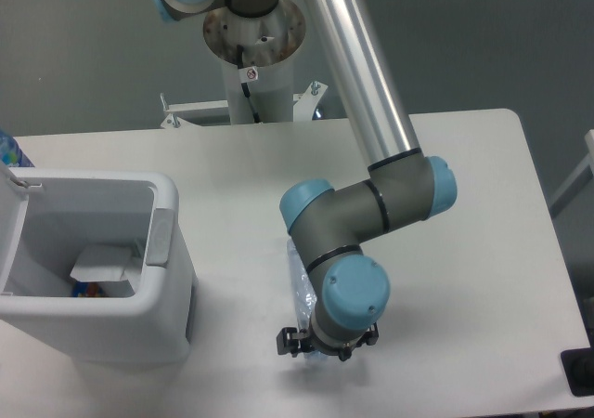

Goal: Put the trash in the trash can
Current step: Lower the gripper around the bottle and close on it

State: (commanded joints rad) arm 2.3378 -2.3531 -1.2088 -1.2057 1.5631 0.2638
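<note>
My gripper (327, 345) sat low over the bottle (299, 283), right of the bin (93, 265) w/ a gap between. Bottle lay on the table (483, 251), mostly hidden under my wrist. My fingers were parted, not clamped on it. White wrapper (104, 267) lay inside the bin.

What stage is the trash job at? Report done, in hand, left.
Done: a white item already lies inside the trash can. In hand: the gripper sits over the water bottle, which lies on the table; it is not yet gripped. Left: gripping and lifting the bottle and dropping it in the can.
</note>
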